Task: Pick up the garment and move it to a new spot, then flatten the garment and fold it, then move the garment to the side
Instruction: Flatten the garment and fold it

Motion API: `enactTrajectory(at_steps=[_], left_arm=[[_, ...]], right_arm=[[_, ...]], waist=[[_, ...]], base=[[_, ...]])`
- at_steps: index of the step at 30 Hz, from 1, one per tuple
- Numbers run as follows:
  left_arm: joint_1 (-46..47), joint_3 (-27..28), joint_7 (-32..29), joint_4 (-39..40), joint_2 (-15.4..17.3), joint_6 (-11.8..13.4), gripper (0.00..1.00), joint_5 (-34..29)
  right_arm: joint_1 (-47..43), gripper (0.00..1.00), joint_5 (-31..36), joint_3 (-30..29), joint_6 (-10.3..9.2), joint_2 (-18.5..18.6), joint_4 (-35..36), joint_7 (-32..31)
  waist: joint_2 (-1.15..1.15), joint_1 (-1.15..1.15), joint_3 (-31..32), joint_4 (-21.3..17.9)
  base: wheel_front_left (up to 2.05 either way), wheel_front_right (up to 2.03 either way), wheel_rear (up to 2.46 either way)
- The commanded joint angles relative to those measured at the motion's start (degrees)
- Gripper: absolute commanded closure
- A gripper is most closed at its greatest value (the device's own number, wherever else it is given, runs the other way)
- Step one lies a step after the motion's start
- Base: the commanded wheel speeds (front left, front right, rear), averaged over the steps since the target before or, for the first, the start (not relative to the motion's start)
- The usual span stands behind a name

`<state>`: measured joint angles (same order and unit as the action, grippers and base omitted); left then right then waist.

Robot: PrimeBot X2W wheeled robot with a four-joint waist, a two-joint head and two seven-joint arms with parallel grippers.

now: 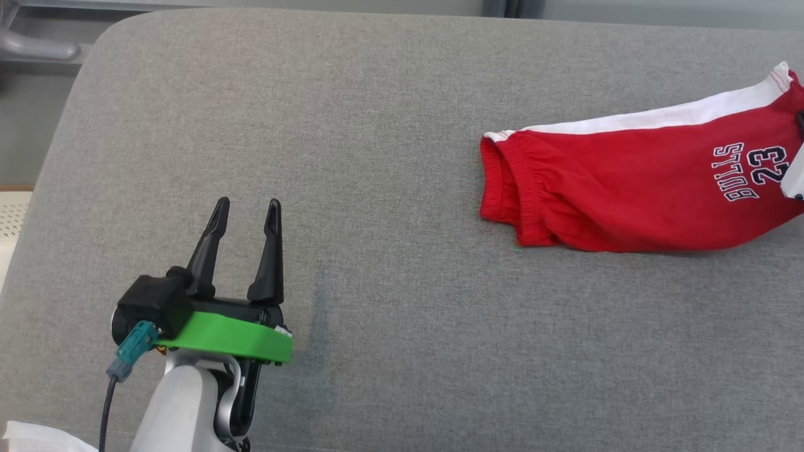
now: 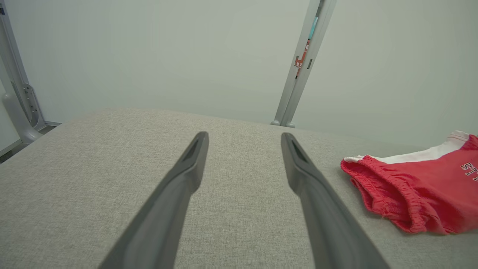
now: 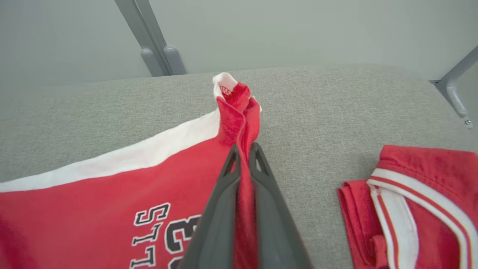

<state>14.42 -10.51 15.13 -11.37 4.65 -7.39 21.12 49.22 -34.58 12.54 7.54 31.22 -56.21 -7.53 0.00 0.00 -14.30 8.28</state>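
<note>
The garment (image 1: 628,188) is a pair of red shorts with a white side stripe and "BULLS 23" printed on it. It lies on the grey cushion (image 1: 377,125) at the far right. In the right wrist view my right gripper (image 3: 245,147) is shut on a bunched red and white corner of the garment (image 3: 112,186), and the pinched cloth stands up past the fingertips. My left gripper (image 1: 247,202) is open at the lower left with nothing between its fingers, well left of the shorts. The left wrist view has the left gripper (image 2: 244,135) above bare cushion and the garment's elastic waistband (image 2: 410,198) off to the right.
A second red garment with white trim (image 3: 418,201) lies folded on the cushion just right of the held corner. Grey metal posts (image 2: 298,74) stand behind the cushion against a pale wall. The cushion's rounded left edge (image 1: 56,157) drops off near my left arm.
</note>
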Motion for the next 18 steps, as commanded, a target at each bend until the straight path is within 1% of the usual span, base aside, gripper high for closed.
enactTrajectory(at_steps=[1, 5, 11, 15, 18], left_arm=[[-1.12, 0.01, -0.03, -0.27, 0.53, -0.13, 0.0, 0.13], [-1.57, -0.03, -0.03, -1.05, 0.71, -0.13, 0.0, 0.34], [-1.57, 1.4, -0.03, -1.9, 0.98, -0.13, 0.0, -1.18], [-1.24, 2.7, -0.03, -2.66, 0.56, -0.13, 0.0, -3.17], [-0.43, 3.34, -0.03, -3.24, 0.11, -0.13, 0.0, -4.15]], right_arm=[[-0.9, 1.0, 1.28, 0.28, -0.11, 0.22, 0.97, 0.45], [-1.58, 1.0, 3.1, 1.24, -0.1, -1.52, 5.1, 0.01], [-3.17, 1.0, 6.15, 4.25, -0.11, -5.27, 12.46, -3.65], [-3.97, 1.0, 8.55, 6.13, -0.11, -9.08, 15.64, -6.26], [-4.92, 1.0, 9.68, 7.9, -0.11, -12.79, 16.74, -7.93]], waist=[[0.0, 0.0, 1.03, -0.5], [0.0, 0.0, 2.21, -0.76], [0.0, 0.0, 3.78, -1.06], [0.0, 0.0, 4.72, -1.08], [0.0, 0.0, 5.14, -0.88]], base=[[0.0, 0.0, 0.0], [0.0, 0.0, 0.0], [0.0, 0.0, 0.0], [0.0, 0.0, 0.0], [0.0, 0.0, 0.0]])
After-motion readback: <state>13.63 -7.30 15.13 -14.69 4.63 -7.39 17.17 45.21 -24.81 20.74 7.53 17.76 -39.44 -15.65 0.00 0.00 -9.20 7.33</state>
